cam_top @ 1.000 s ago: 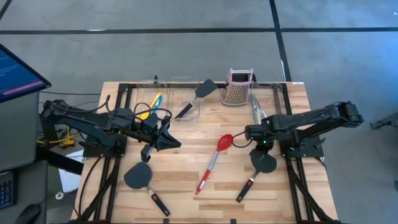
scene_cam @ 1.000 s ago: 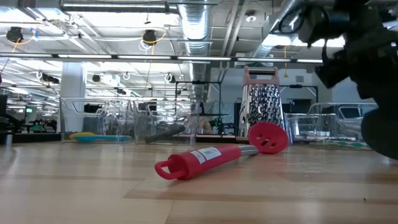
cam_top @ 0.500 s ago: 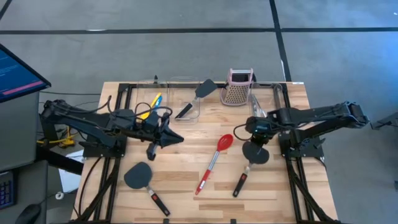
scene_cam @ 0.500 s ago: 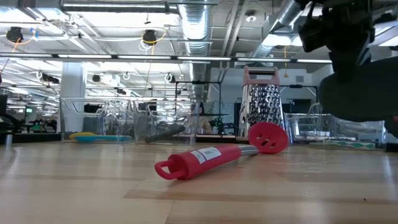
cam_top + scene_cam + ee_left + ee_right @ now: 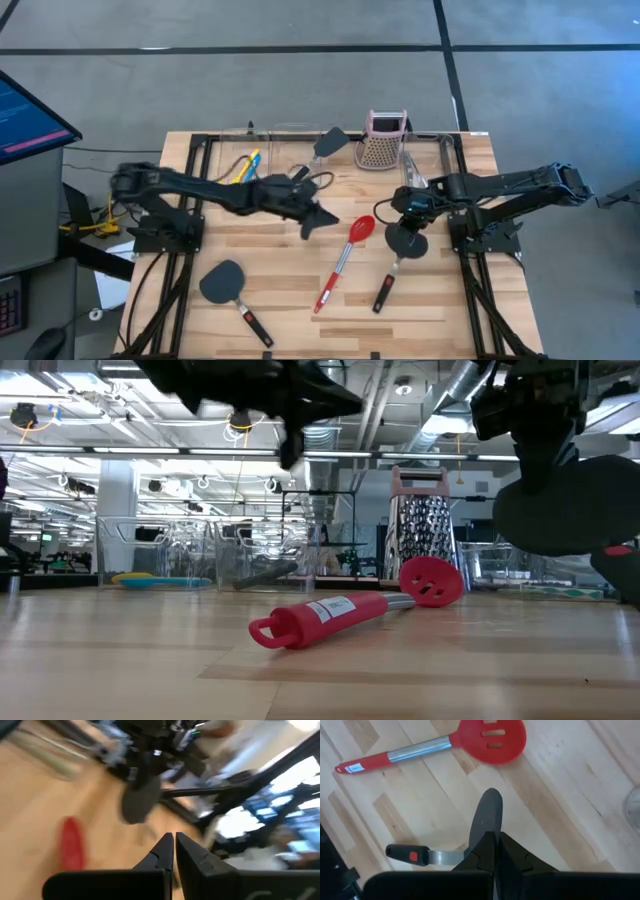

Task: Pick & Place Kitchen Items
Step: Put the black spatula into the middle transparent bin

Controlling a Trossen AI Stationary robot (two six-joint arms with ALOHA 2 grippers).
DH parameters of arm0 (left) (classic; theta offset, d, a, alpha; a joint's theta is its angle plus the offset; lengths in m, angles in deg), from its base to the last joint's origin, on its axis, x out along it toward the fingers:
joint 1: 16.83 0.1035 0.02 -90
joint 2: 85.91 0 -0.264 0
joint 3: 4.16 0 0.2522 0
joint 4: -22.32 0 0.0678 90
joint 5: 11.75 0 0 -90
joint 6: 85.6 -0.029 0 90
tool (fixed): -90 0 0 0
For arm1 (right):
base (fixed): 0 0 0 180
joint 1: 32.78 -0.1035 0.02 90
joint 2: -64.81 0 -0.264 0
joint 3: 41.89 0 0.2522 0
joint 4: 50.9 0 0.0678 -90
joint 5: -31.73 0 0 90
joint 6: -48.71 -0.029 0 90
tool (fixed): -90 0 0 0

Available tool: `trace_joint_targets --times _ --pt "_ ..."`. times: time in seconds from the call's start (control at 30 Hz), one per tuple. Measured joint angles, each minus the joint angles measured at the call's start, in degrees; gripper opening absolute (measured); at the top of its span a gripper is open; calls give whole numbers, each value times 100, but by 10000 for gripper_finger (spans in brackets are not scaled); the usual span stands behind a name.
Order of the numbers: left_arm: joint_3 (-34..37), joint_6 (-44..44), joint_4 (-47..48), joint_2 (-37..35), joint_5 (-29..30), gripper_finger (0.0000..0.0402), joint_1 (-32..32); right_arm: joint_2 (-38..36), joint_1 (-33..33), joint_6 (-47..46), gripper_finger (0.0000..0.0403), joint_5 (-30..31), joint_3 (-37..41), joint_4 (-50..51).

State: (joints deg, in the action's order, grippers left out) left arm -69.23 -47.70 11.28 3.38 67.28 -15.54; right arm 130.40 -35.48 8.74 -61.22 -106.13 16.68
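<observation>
Right wrist view shows right gripper fingers pinching a spatula by its blade edge, so it may slip; left gripper, closed empty, could collide nearby.

The pale wooden slat table looks smooth and faintly satin. The red slotted spoon has a matt plastic head and brushed metal shaft. The pink-topped box grater is shiny perforated metal.
</observation>
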Motion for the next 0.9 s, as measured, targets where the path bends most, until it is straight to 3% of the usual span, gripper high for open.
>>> trace_joint_targets --times 0.1,0.23,0.43,0.63,0.9 --pt "0 681 -1333 787 -690 3 163 -7 0 6 0 97 0 -9" --pt "0 1275 -2094 1383 -755 3 323 -100 0 5 0 323 -52 -56" --pt "-9 1467 -2157 1571 -699 3 347 -156 17 298 0 751 -527 -18" --pt "-183 1110 -2157 1747 -74 8 197 -153 25 594 0 1082 -936 -46" --pt "-1285 1054 -2165 2836 -225 54 85 -158 67 703 0 1104 -988 -78"
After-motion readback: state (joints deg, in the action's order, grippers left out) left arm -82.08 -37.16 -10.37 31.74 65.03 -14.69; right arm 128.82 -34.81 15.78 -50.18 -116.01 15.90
